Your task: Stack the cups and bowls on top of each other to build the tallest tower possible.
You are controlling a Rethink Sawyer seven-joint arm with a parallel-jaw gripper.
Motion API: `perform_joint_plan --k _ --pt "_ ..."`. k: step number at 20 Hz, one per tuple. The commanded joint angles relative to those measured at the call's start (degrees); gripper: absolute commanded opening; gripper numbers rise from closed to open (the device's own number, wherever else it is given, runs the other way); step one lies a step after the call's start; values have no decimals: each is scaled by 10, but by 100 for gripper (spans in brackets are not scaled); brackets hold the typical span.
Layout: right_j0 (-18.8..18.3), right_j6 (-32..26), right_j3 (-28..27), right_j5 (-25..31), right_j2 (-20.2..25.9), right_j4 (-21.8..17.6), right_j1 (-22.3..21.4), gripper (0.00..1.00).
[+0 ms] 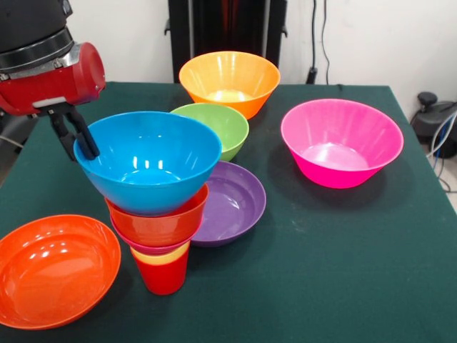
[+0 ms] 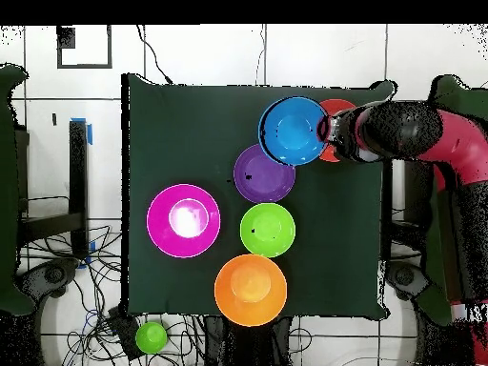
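The tower stands at the front left of the table. A red cup is its base, with a yellow cup rim nested in it. A pink bowl and an orange-red bowl come above, and a wide blue bowl sits on top. My gripper hangs at the blue bowl's left rim. It is closed, with its black fingers astride the rim's edge. I cannot tell whether they touch the rim.
A wide orange-red bowl lies left of the tower. A purple bowl sits right of it. Behind are a green bowl and a light orange bowl. A magenta bowl stands at the right.
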Motion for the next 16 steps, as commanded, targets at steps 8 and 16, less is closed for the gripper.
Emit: perform_joint_plan --k 8,16 --pt "14 -132 12 0 2 -3 34 0" --pt "11 -126 22 -13 2 -5 37 0"
